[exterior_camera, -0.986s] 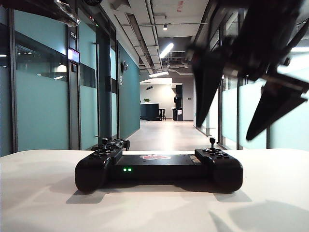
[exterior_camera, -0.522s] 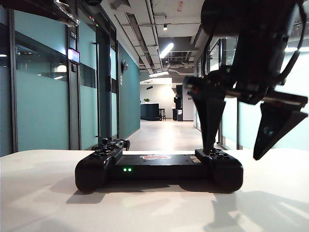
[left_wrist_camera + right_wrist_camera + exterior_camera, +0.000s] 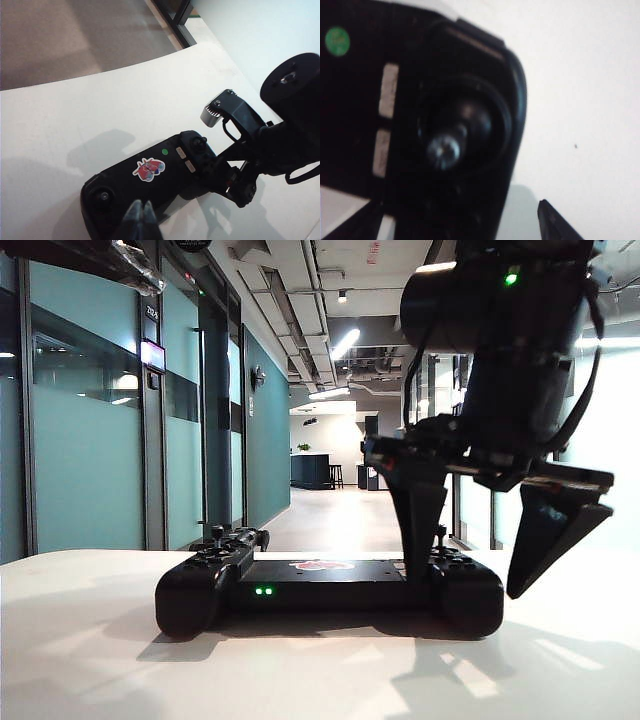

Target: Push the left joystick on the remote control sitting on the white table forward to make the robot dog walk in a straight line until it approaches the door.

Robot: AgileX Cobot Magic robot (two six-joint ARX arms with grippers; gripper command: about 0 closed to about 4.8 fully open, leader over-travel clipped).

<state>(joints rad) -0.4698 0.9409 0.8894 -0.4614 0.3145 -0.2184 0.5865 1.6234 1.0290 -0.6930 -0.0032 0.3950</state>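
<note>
- Beyond the counter's far edge, a long corridor [image 3: 340, 510] runs away between teal glass walls [image 3: 85, 470], with ceiling lights overhead; no robot dog can be made out in it.
- White counter [image 3: 90, 660]: broad and matte, carrying the remote control at its middle.
- Right arm [image 3: 520, 350]: it fills the upper right of the exterior view and hides much of the corridor wall behind it.
- Remote control [image 3: 320, 590]: a wide black gamepad lying flat, two green lights on its near face and a red-white logo [image 3: 148, 169] on top.
- Right pincer [image 3: 480, 560]: wide open and holding nothing. One finger [image 3: 415, 530] stands in front of the controller's right handle, just beside the right stick [image 3: 451, 142]; whether it touches the stick cannot be told. The other finger hangs off the controller's right end, above the counter.
- Left pincer [image 3: 141, 220]: its tips meet, closed and empty, above the controller's near edge.
- Left joystick [image 3: 217, 533]: upright on the left handle, well apart from both pincers.
</note>
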